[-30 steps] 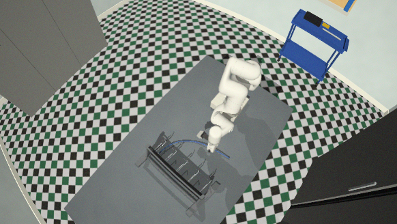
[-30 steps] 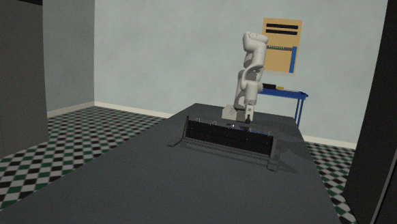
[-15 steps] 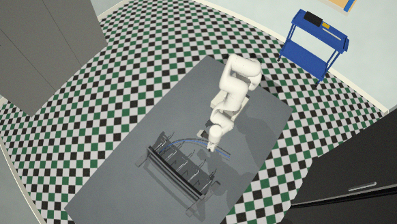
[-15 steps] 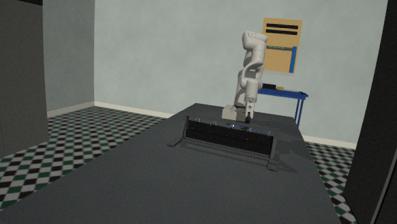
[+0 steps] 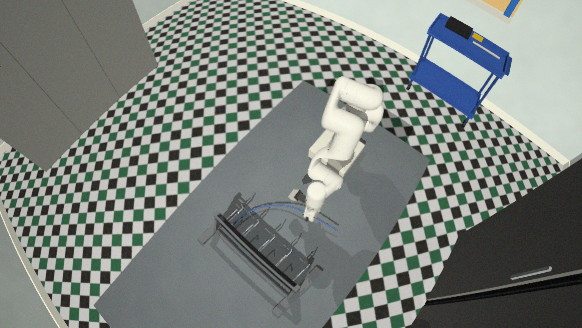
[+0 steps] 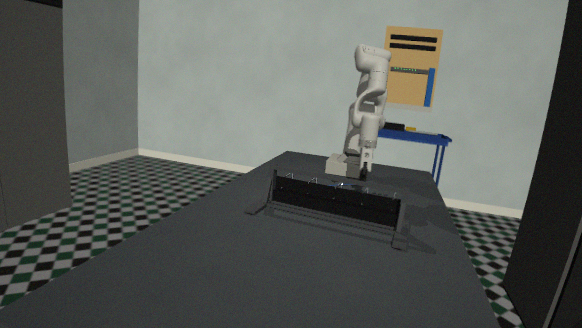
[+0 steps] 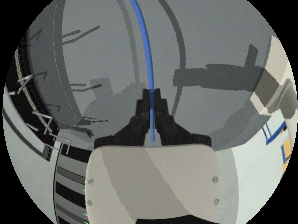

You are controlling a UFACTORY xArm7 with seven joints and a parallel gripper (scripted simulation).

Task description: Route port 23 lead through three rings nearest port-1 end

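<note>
Blue cable (image 7: 148,50) pinched in nearly closed jaws | arm (image 5: 345,135) beside rack (image 5: 260,260) | grey surface (image 5: 165,260)

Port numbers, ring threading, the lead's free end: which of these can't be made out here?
- Port plates: too small in the top view; exterior view shows only the rack's dark back.
- Lead in rings: rings too small.
- Free end: hidden behind the gripper in the wrist view.
</note>
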